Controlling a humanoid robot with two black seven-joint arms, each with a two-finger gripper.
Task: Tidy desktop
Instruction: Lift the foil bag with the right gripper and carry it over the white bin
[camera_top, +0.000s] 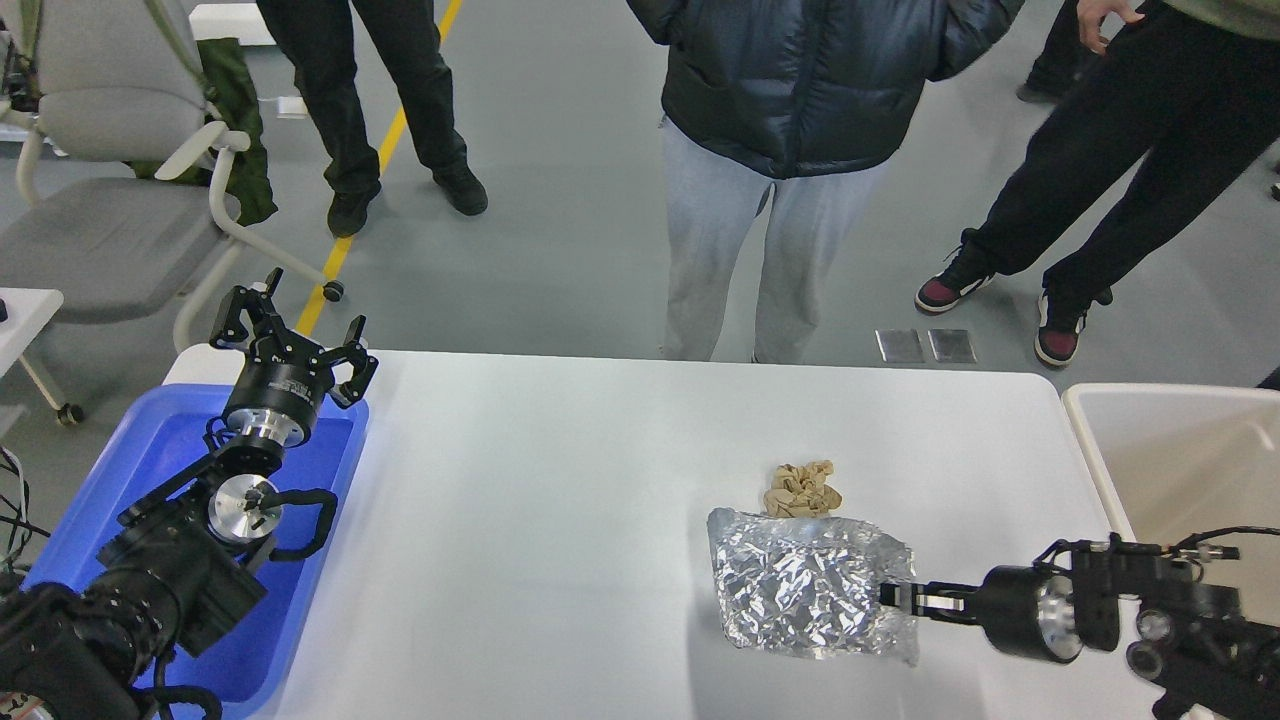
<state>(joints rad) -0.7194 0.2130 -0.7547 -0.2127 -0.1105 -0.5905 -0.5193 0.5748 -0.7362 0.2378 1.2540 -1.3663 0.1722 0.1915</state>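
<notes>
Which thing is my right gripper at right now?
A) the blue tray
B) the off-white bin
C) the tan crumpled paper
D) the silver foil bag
D: the right gripper has its fingers at the right edge of the silver foil bag it holds above the desktop.

desktop (520, 520) bare left of foil sheet (800, 585) and scrunchie (802, 488).

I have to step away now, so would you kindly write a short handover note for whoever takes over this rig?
Left gripper: open, empty, above the blue tray.
Right gripper: at the right edge of the crumpled foil sheet; its fingers cannot be told apart.
On the desktop: a tan scrunched item; the foil is held above the desktop by the right gripper.
Off-white bin at right: no contents visible.
Done: nothing visibly binned. Left: foil and tan item.
</notes>
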